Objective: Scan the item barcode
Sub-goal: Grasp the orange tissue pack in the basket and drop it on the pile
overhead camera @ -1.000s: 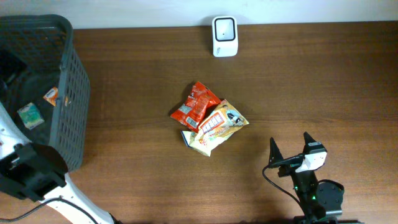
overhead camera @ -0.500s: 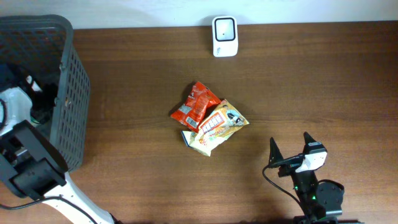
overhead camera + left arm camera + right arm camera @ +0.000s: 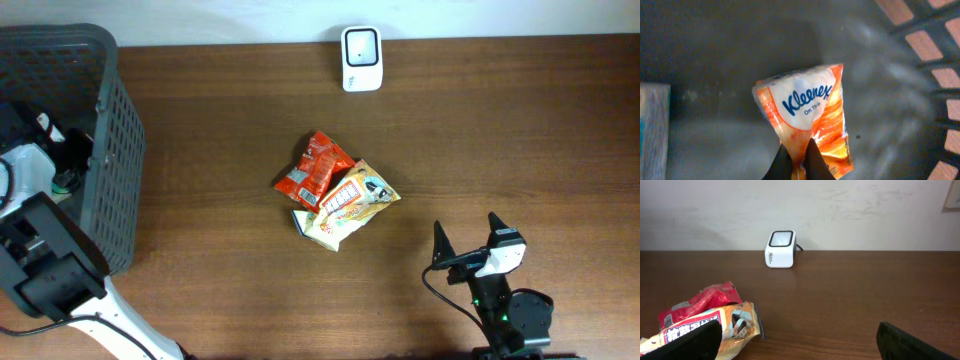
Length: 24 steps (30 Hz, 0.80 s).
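Inside the dark mesh basket at the far left of the counter, the left arm reaches down. The overhead view shows only the arm's white and black body over the basket floor; the catch itself is hidden there.

- Left wrist view: left fingers are pressed together, pinching the near edge of one orange-and-white tissue pack.
- The pack's long axis runs on a slant, with the broad end at upper left and the narrow end at lower right. The printed brand name climbs toward the upper right.
- Its lower end runs under the fingers and nearly to the frame edge. The basket floor behind is blurred.
- One blue-grey item is cut off at the left edge of that view; I cannot tell what it is.

Right fingers are spread wide at the near right of the counter, holding nothing. In the right wrist view only their dark tips show at the bottom corners.

- One white scanner stands at the far edge, centre, well apart from both arms.
- Mid-counter there is one pile of snack packets. One red packet and one yellow packet touch and overlap.
- A third, pale packet lies mostly hidden beneath the yellow one.
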### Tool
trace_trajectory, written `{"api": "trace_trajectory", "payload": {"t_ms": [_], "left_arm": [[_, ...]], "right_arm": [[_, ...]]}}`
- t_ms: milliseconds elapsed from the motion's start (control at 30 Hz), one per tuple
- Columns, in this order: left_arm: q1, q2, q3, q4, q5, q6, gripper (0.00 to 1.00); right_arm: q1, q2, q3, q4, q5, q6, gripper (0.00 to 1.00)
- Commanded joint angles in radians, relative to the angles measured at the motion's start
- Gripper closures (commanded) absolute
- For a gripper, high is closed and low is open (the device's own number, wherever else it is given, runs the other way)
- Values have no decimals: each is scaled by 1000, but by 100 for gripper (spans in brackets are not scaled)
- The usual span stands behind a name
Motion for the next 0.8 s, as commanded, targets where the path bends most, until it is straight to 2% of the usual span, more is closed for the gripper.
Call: {"api": "trace_trajectory", "payload": {"t_ms": [0, 133, 267, 333, 367, 433, 500, 600, 767], "left_arm": [[-2, -34, 60, -77, 3, 8, 100], [-2, -292, 106, -110, -4, 7, 100], [-3, -564, 106, -110, -76, -84, 100], [-19, -671, 106, -141, -31, -106, 100], [-55, -722, 106, -168, 69, -106, 100], [-149, -746, 106, -225, 250, -106, 100], [-284, -734, 98, -276, 316, -105, 100], [-537, -673, 60, -350, 229, -67, 100], [-853, -468, -29, -375, 130, -67, 100]], "right_arm": [[7, -4, -8, -1, -2, -7, 2], [7, -4, -8, -1, -2, -7, 2], [7, -4, -8, -1, -2, -7, 2], [7, -4, -8, -1, -2, -7, 1], [7, -4, -8, -1, -2, -7, 2], [7, -4, -8, -1, -2, -7, 2], [7, -4, -8, -1, -2, -7, 2], [7, -4, -8, -1, -2, -7, 1], [7, -4, -8, -1, -2, -7, 2]]}}
